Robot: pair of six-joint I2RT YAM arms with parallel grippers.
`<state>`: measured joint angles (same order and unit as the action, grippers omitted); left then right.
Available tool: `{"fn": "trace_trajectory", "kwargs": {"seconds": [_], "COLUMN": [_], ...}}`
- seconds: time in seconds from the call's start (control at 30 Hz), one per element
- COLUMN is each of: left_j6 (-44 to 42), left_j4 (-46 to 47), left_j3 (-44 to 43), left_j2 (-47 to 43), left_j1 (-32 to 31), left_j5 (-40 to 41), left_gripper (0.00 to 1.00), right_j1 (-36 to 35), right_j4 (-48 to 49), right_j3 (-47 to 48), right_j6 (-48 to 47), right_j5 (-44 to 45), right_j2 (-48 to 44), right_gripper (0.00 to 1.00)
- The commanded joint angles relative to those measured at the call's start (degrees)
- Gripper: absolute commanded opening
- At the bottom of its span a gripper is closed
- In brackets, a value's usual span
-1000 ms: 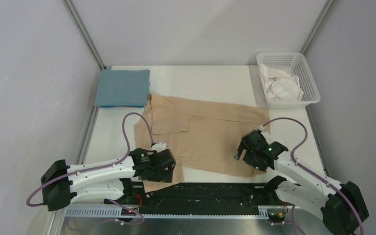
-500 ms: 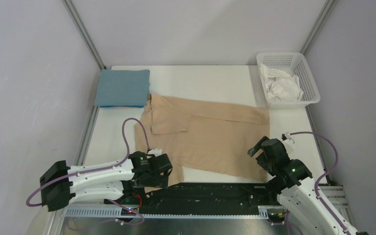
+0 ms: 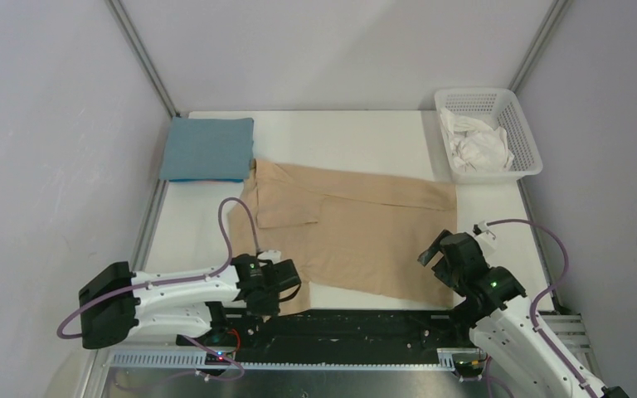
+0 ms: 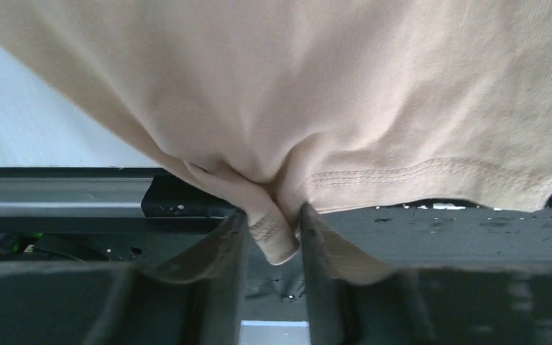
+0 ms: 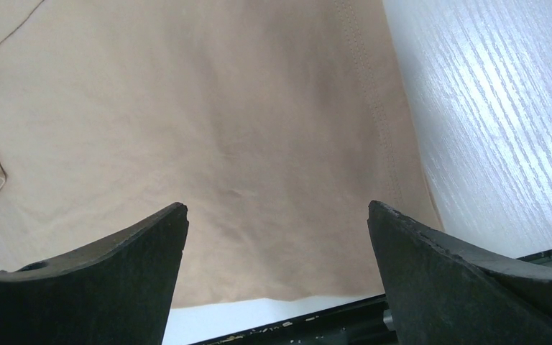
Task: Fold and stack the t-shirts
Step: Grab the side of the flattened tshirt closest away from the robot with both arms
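Note:
The tan-beige t-shirt (image 3: 357,224) lies spread across the middle of the table, its near edge at the black front rail. A folded teal-blue t-shirt (image 3: 207,148) rests at the back left corner. My left gripper (image 3: 278,292) sits at the tan shirt's near left corner. In the left wrist view its fingers (image 4: 273,215) pinch a bunched fold of the hem (image 4: 269,230). My right gripper (image 3: 441,253) hovers open over the shirt's near right corner. The right wrist view shows flat tan cloth (image 5: 208,129) between its spread fingers (image 5: 277,208), with nothing held.
A white lattice basket (image 3: 532,159) with crumpled white cloth (image 3: 477,145) stands at the back right. The black front rail (image 3: 357,327) runs along the near edge. Bare white tabletop (image 3: 340,137) lies behind the tan shirt and to its right.
The left gripper has closed on the tan shirt's hem at the near left corner. The right arm shifted and rose slightly at the shirt's near right corner, then stayed open.

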<state>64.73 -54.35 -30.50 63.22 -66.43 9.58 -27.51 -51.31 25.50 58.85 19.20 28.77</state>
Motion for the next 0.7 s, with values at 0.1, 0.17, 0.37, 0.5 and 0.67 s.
{"fn": "trace_trajectory", "kwargs": {"seconds": [0.1, 0.17, 0.37, 0.5, 0.67], "left_j6": [0.3, 0.1, -1.9, -2.5, -3.2], "left_j4": [-1.3, -1.3, -1.3, -1.2, -1.2], "left_j3": [-1.6, -2.3, -5.2, -6.0, -7.5], "left_j2": [0.5, -0.1, -3.1, -4.4, -4.7], "left_j1": [-0.3, -0.3, -0.2, -0.2, -0.1], "left_j5": [3.7, 4.3, 7.7, 9.1, 10.7], "left_gripper": [0.1, 0.01, 0.0, 0.0, 0.0], "right_j1": [-0.3, -1.9, -10.8, -14.9, -17.1], "right_j4": [-1.0, -2.5, -8.4, -10.9, -12.4], "right_j3": [0.0, 0.0, 0.2, 0.1, -1.1], "right_j6": [4.4, 7.0, 17.7, 21.9, 27.7], "right_j5": [-0.8, -0.9, 0.5, -1.4, -0.7], "right_j2": [0.6, 1.7, 4.4, 4.5, 1.9], "right_gripper": [1.0, 1.0, 0.98, 0.97, 0.95]}}
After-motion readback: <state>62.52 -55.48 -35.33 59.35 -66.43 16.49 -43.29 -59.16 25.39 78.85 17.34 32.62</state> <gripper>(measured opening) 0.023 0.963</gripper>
